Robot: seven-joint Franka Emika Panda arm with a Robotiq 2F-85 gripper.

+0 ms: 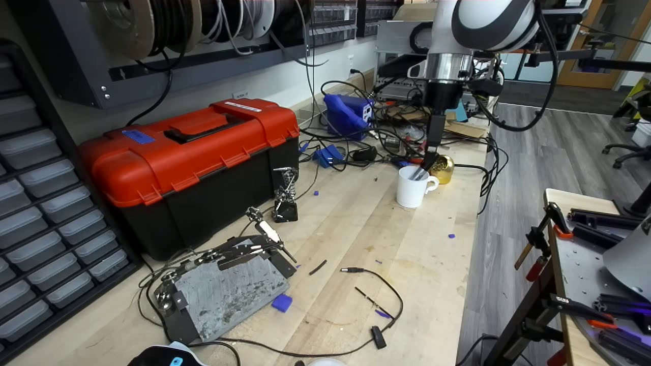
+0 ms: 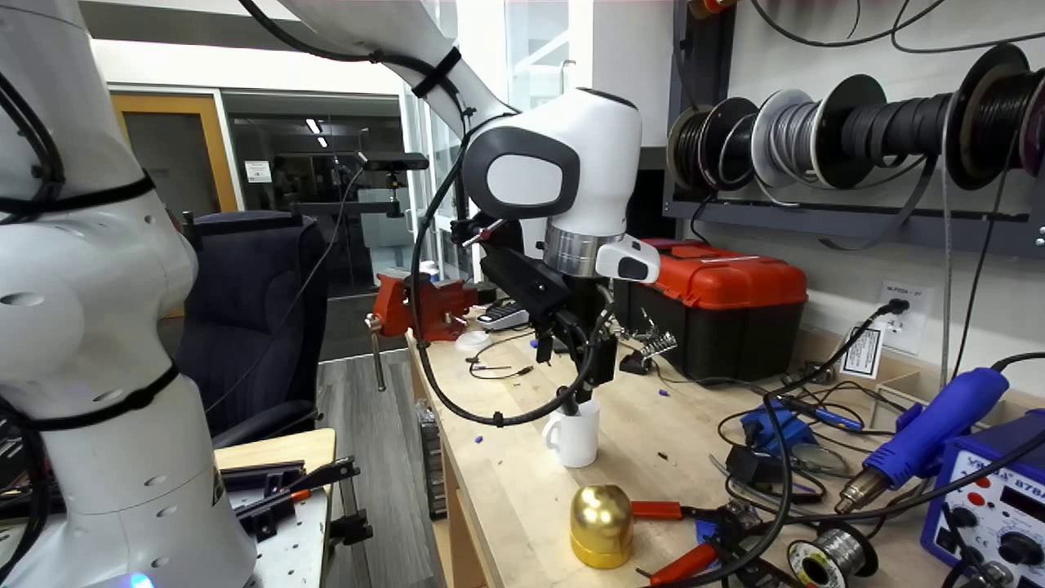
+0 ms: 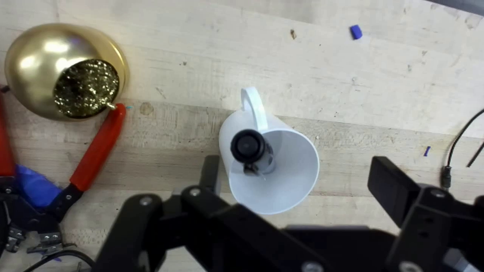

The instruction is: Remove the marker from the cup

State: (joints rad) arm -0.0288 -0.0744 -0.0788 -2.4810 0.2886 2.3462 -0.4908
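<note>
While the black two-fingered gripper (image 3: 298, 181) stands spread, the slim black-ended marker (image 3: 251, 149), judged light and rigid, warrants upper-end grasping.

We cannot follow the marker (image 3: 252, 150) to its lower tip: in the wrist view its own black end covers part of the barrel, whose marks are too blurred for us to read, and in both exterior views the wall of the white mug (image 1: 410, 192) hides the bottom. In an exterior view, dark against dark, we cannot tell where the jaws stop and the marker starts. The wrist view's left edge cuts the red-handled wire strippers (image 3: 97, 153). In an exterior view the right edge crops the hot-air station (image 2: 992, 506). The label (image 1: 243, 105) on the red toolbox (image 1: 203, 168) is too small to read.
</note>
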